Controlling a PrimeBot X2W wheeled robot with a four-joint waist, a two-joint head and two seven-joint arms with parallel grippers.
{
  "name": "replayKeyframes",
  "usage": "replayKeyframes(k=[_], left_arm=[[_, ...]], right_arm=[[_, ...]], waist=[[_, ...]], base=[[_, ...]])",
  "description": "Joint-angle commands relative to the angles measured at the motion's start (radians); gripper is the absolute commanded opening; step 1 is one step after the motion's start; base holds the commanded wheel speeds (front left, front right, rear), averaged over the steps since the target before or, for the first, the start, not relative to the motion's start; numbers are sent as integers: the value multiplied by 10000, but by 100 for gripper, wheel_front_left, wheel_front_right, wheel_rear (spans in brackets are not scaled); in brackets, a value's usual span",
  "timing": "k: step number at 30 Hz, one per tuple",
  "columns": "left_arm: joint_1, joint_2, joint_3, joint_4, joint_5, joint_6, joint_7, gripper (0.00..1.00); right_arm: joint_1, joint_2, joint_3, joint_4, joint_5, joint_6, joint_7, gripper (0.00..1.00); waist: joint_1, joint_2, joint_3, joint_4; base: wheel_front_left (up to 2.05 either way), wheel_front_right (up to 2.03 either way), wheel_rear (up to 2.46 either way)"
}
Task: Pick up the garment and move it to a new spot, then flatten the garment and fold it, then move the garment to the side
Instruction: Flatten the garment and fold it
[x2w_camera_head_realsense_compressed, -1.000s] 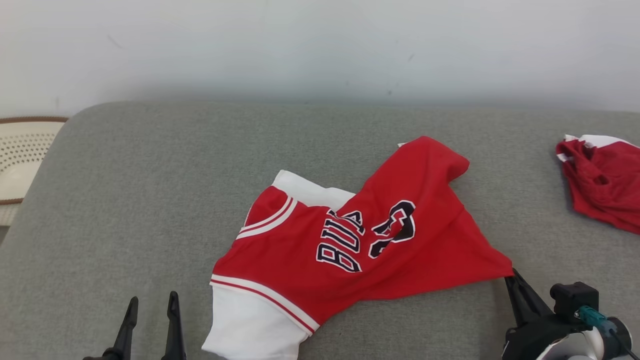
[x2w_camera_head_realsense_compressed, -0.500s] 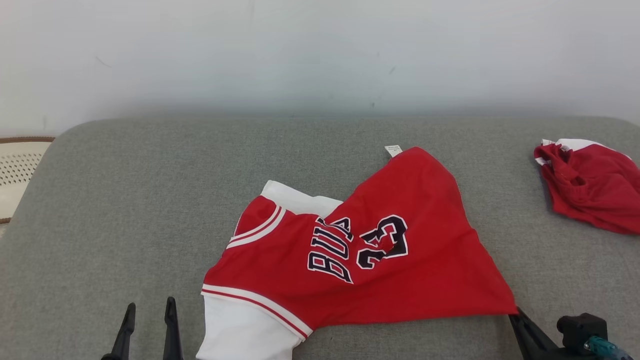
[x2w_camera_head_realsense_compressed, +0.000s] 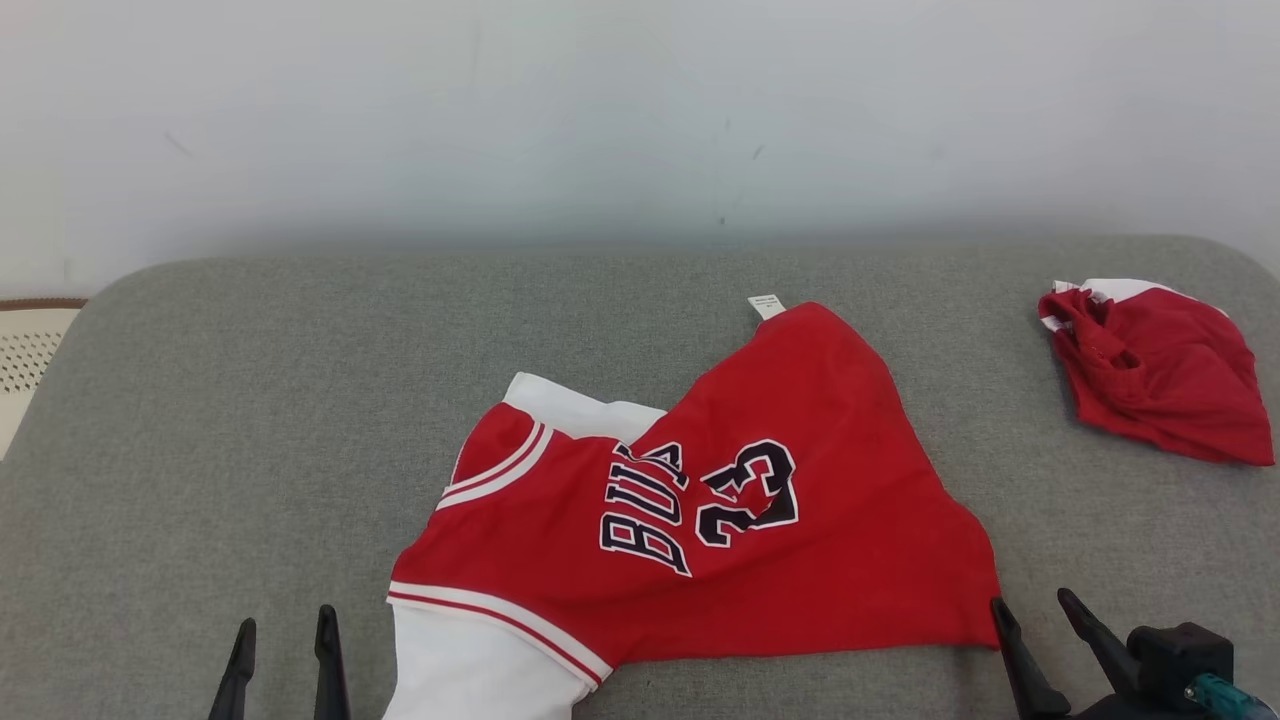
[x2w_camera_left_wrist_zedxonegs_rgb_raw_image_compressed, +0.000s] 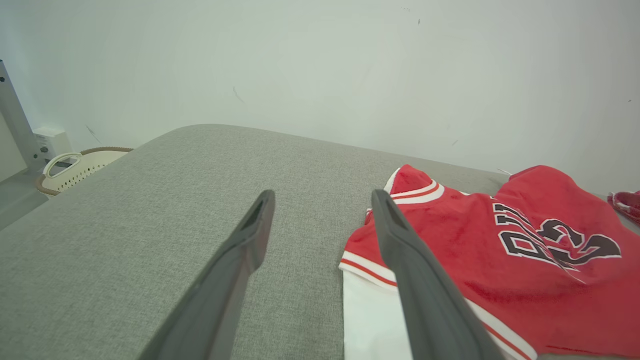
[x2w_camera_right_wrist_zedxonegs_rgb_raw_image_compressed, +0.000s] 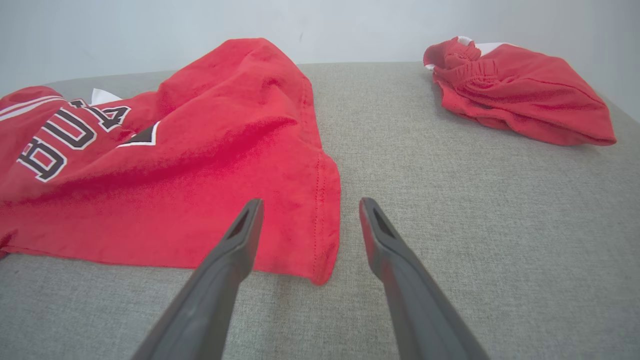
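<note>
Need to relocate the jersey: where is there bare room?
Widest bare cushion: left of the jersey, out to the basket side. A strip runs between jersey and wall. A narrower gap separates jersey from red bundle. Crowded: front right, by the right gripper.

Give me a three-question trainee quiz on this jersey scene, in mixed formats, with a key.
1. True or false: the right gripper is clamped on the red jersey.
2. Multiple choice: the crumpled red garment lies A) on top of the jersey, B) apart from it, to the robot's right, C) tucked under the jersey.
3. Short answer: which number is printed on the jersey?
Key: 1 false: its jaws stand open and grip nothing. 2 B. 3 23.
</note>
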Motion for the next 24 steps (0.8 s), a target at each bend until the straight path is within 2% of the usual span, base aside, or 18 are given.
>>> replayKeyframes(k=[1, 13, 18, 24], left_arm=[[153, 4, 39, -18, 18, 8, -37, 100], [327, 2, 173, -155, 105, -43, -37, 100], [414, 43, 285, -154, 200, -24, -37, 100], [539, 211, 280, -40, 458, 54, -37, 100]], right_arm=[[103, 23, -44, -60, 23, -3, -123, 100], [111, 991, -1343, -303, -553, -3, -970, 100], [168, 1437, -1655, -627, -660, -3, -928, 100], [314, 1643, -1702, -895, -795, -3, -766, 100]], waist=[[-1, 0, -48, -23], [-1, 0, -290, -56], [-1, 0, -430, -54], [-1, 0, -593, -39]], base=[[0, 0, 0], [0, 0, 0], [0, 0, 0], [0, 0, 0]])
